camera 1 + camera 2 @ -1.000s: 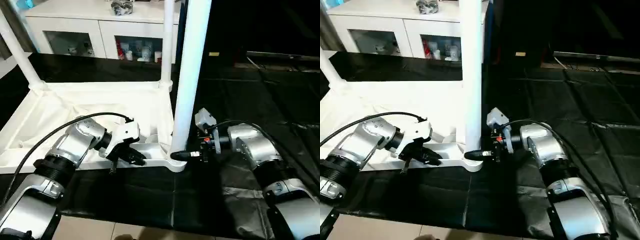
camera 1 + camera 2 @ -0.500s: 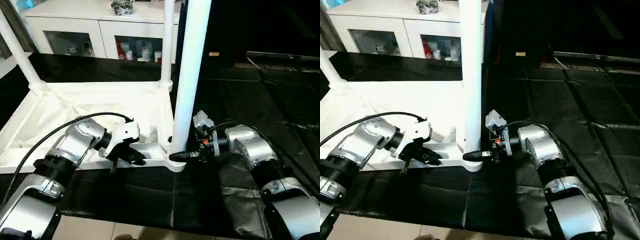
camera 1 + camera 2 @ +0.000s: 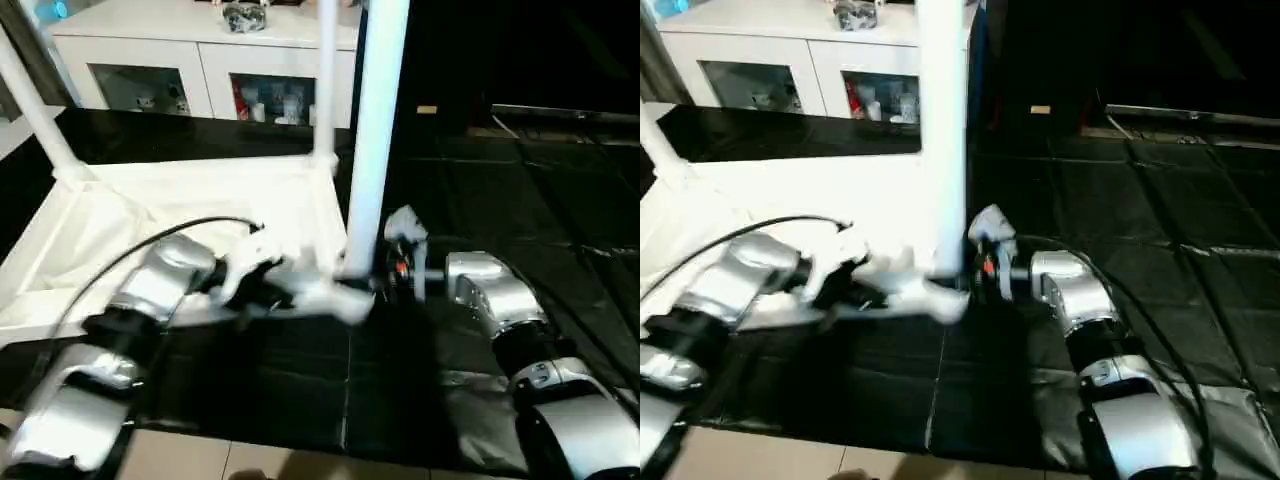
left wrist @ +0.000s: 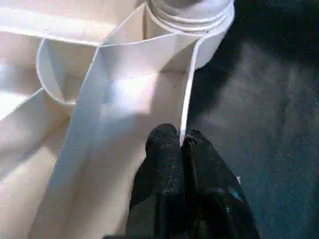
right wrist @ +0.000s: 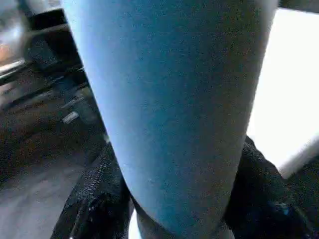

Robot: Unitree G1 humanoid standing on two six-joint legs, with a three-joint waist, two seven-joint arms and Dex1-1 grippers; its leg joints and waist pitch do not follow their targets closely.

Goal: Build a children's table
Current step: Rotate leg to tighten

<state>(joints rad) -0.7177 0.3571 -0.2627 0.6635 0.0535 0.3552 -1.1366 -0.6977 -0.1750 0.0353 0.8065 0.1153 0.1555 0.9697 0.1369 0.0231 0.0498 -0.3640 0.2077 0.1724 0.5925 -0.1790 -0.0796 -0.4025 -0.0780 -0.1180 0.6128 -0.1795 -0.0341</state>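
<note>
Well, blk mat (image 3: 520,200), wht cabinet (image 3: 200,60).

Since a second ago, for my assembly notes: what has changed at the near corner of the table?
The right gripper has closed around the near leg just above its corner socket; before, its fingers stood beside the base. The left gripper stays shut on the table top's near edge wall. The three upright legs stand as before.
</note>
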